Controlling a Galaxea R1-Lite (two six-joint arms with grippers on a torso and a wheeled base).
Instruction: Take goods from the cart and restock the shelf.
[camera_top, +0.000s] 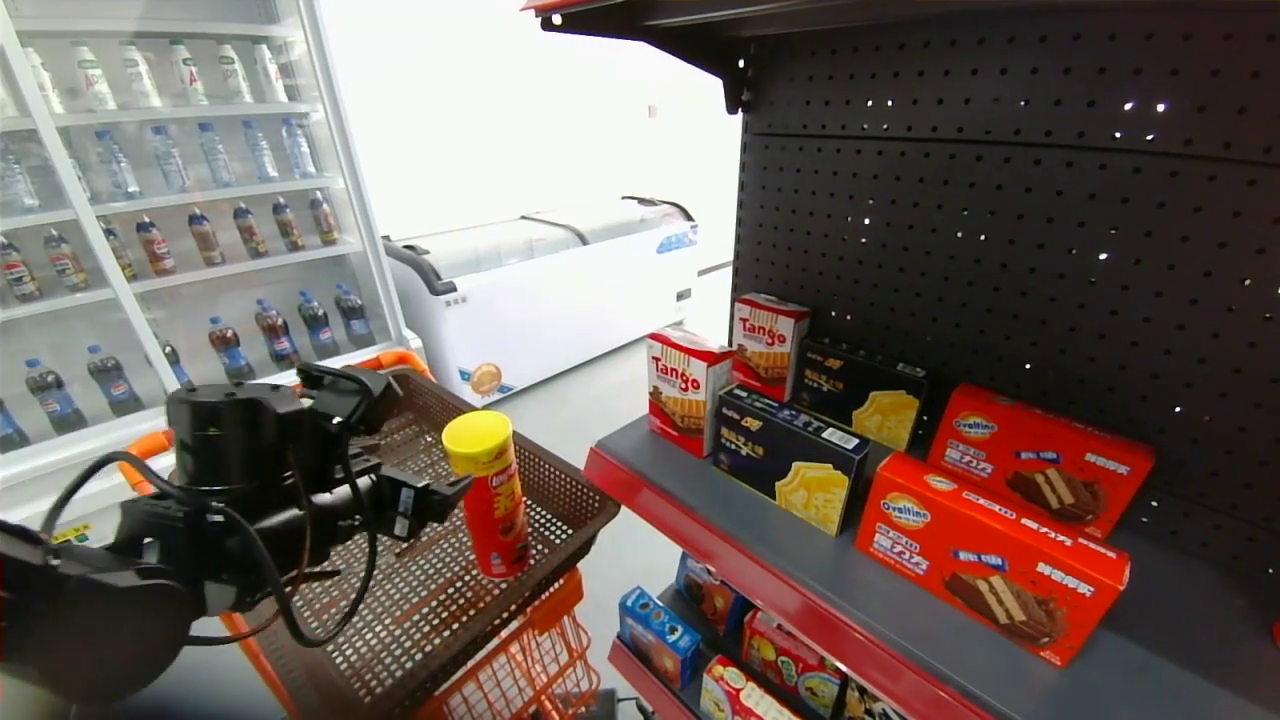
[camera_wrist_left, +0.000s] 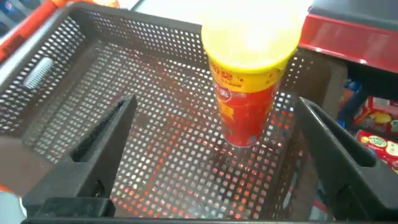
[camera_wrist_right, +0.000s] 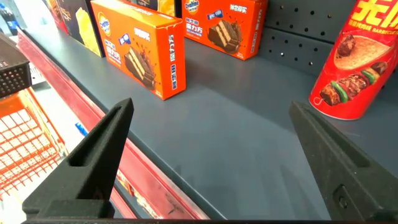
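A red snack can with a yellow lid stands upright in the brown mesh basket of the cart. My left gripper is just left of the can at mid height, open. In the left wrist view the can stands a little beyond the open left gripper, on the basket floor, untouched. My right gripper hovers open over the grey shelf board, holding nothing. A second red can stands on that board near the pegboard back.
On the grey shelf stand two red-and-white wafer boxes, two dark blue boxes and two orange boxes. More goods fill the lower shelf. A drinks fridge and a chest freezer stand behind the cart.
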